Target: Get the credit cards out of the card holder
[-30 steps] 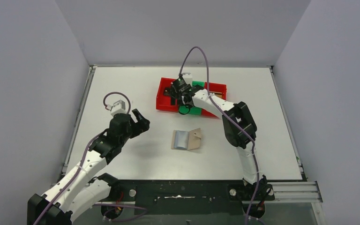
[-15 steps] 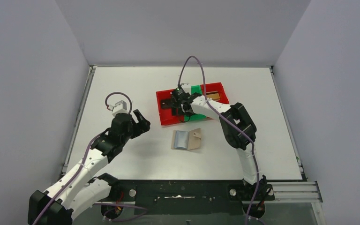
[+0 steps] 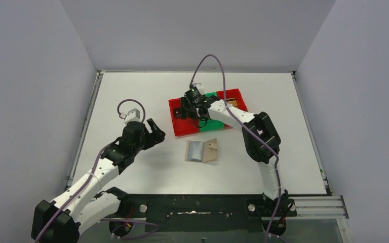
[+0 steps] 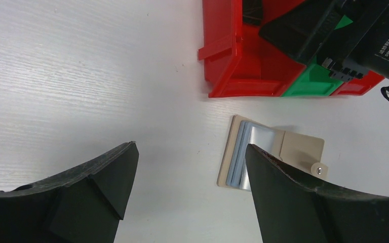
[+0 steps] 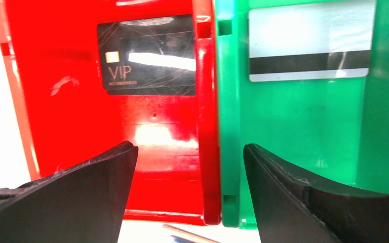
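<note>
desk: what does the overhead picture give us?

photographer: a white table (image 3: 131, 91) with a row of three small bins towards its far side. the right gripper (image 5: 190, 152) hangs over that row. its jaws are spread wide with nothing between them, and they straddle the wall where the left red bin (image 5: 81, 111) meets the green bin (image 5: 294, 136).

desk: where are the cards?

photographer: a dark card (image 5: 149, 53) marked "vip" lies flat on the floor of the left red bin. a silver-grey card (image 5: 309, 43) with a black stripe lies flat in the green bin. from overhead, a gold-brown sliver (image 3: 231, 103) shows in the right red bin (image 3: 235, 94), too small to say more.

desk: and the card holder?

photographer: the card holder (image 4: 273, 157) lies open on the table on the near side of the bins, close to them but not touching. it is beige with a pale blue lining, and its snap tab (image 4: 318, 169) is on the right flap. there is a silvery sheen inside, and i cannot tell whether that is lining or a card.

desk: the other arm?

photographer: the left gripper (image 4: 190, 152) hovers above bare table to the left of the card holder. its jaws are spread apart, holding nothing and touching nothing.
</note>
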